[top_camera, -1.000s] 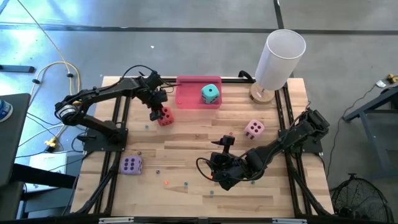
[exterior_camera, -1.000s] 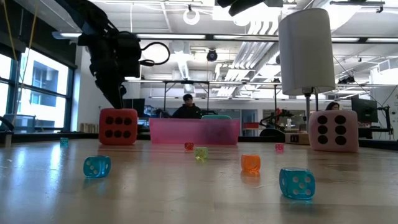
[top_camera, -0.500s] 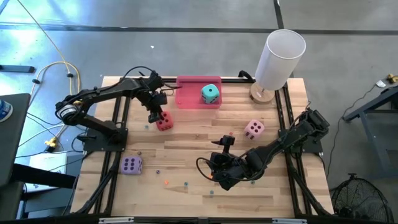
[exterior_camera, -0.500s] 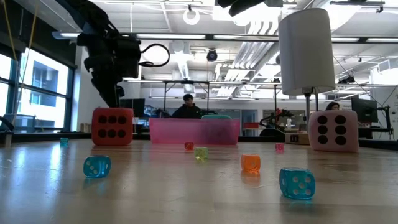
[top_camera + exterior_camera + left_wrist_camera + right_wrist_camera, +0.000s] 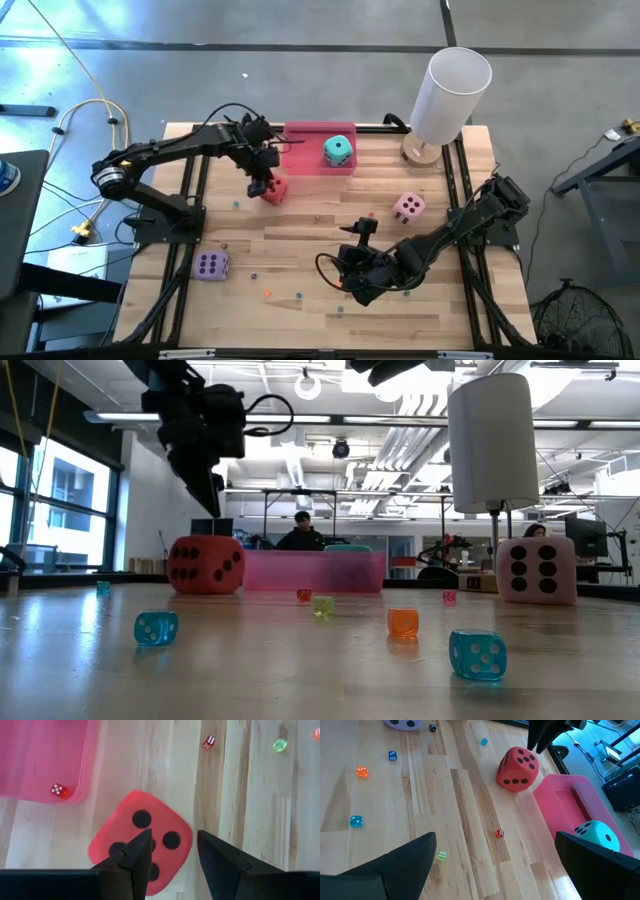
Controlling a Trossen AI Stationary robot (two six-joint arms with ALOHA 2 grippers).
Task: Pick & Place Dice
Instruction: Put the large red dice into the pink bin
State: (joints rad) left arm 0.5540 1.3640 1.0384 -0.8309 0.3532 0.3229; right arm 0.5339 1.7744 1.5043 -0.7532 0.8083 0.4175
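Observation:
The red die (image 5: 272,190) rests on the table just in front of the pink tray (image 5: 300,160), turned so that one corner points at the low camera (image 5: 205,565). My left gripper (image 5: 213,508) hangs above it with its fingers a little apart and nothing between them (image 5: 172,837). The teal die (image 5: 338,151) lies in the tray. The pink die (image 5: 407,208) sits at the right and the purple die (image 5: 211,265) near the left front. My right gripper (image 5: 495,865) stands wide open over the table's middle front.
Several tiny dice lie scattered on the table, among them an orange one (image 5: 362,771), a green one (image 5: 441,855) and a red one (image 5: 499,834). Another tiny red die (image 5: 58,790) lies in the tray. A white cylinder (image 5: 450,95) stands at the far right corner.
My left gripper has risen off the red die and gone toward the table's right, nearer the tray. The red die has stayed on the table but turned about: it faced the low camera squarely with six pips, and now a corner points that way.

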